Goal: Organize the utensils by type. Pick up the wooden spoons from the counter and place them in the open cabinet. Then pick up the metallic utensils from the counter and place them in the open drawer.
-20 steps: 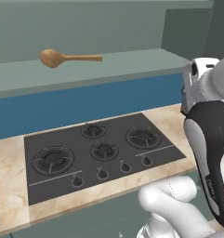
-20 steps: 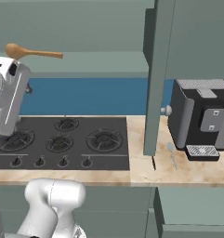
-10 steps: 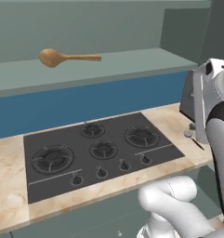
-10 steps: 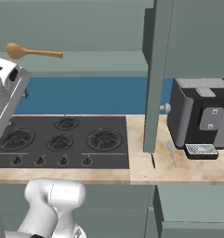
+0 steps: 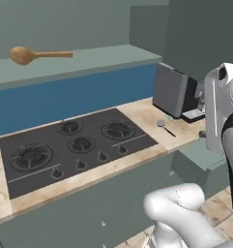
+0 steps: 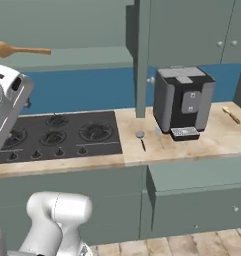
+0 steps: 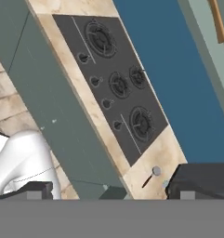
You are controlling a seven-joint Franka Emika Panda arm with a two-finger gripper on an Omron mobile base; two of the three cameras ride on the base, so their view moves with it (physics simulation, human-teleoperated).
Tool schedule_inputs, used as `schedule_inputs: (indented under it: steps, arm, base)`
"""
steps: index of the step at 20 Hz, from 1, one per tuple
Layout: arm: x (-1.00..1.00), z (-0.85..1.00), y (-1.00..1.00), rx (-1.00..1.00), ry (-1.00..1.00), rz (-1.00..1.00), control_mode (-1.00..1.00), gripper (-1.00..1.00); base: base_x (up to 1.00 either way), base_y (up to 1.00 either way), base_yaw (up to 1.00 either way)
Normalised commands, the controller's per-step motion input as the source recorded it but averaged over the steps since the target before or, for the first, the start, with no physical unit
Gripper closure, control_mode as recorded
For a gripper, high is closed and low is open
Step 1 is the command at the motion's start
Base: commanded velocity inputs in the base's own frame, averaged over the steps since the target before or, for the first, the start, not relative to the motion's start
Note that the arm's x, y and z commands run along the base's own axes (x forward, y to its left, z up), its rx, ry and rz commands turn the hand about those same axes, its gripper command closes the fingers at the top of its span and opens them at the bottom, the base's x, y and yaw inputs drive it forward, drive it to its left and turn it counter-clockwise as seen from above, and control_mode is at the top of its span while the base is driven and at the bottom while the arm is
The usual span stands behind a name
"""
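The large wooden spoon (image 5: 39, 54) (image 6: 19, 49) lies on the shelf of the open cabinet (image 6: 87, 56), and its handle (image 7: 218, 20) shows in the hand view. A small wooden spoon (image 6: 231, 115) lies on the counter (image 6: 217, 142) at the far right. A metallic utensil with a round grey head and dark handle (image 5: 164, 127) (image 6: 141, 139) (image 7: 150, 175) lies in front of the coffee machine. The drawer (image 6: 192, 172) (image 5: 201, 154) stands pulled out below it. My gripper (image 7: 108, 194) is open and empty, high above the floor and well away from the counter.
A black gas hob (image 5: 72, 145) (image 6: 57, 137) fills the counter's left half. A dark coffee machine (image 6: 184, 102) (image 5: 175, 92) stands beside the cabinet's open door (image 6: 142, 55), which juts out edge-on with its knob (image 6: 151, 80).
Both base views have shifted right along the counter, so the coffee machine, the metal utensil and the open drawer are now in view. The gripper stays open.
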Motion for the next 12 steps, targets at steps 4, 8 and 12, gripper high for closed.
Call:
schedule_inputs:
  steps: [4,8,12]
  arm:
    - [0.00,0.00,0.00,0.00,0.00,0.00,1.00,-1.00]
    - [0.00,0.00,0.00,0.00,0.00,0.00,1.00,-1.00]
    - [0.00,0.00,0.00,0.00,0.00,0.00,1.00,-1.00]
  base:
    - [-0.85,0.02,-0.40]
    - [-0.97,0.03,-0.42]
    - [-0.96,0.00,-0.48]
